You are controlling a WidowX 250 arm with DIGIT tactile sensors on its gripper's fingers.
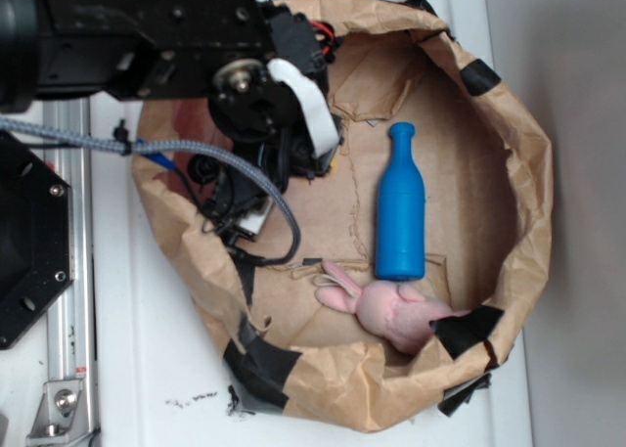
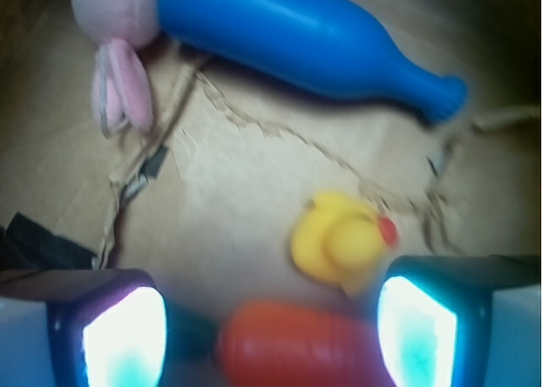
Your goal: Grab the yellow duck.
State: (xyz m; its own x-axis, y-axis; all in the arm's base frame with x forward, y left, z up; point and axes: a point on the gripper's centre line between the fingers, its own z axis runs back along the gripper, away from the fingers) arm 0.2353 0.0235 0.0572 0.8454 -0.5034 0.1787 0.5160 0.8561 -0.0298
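In the wrist view the yellow duck (image 2: 339,245) lies on the brown paper at 1 o'clock from the open, empty end effector (image 2: 269,336); it looks light, soft and smooth, so pinch its round body

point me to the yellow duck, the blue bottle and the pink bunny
small yellow rubber duck (image 2: 339,243): wrist view, on its head behind the red beak.
blue plastic bottle (image 1: 400,217): exterior view, mid-body.
pink plush bunny (image 1: 396,312): exterior view, on its rounded body.
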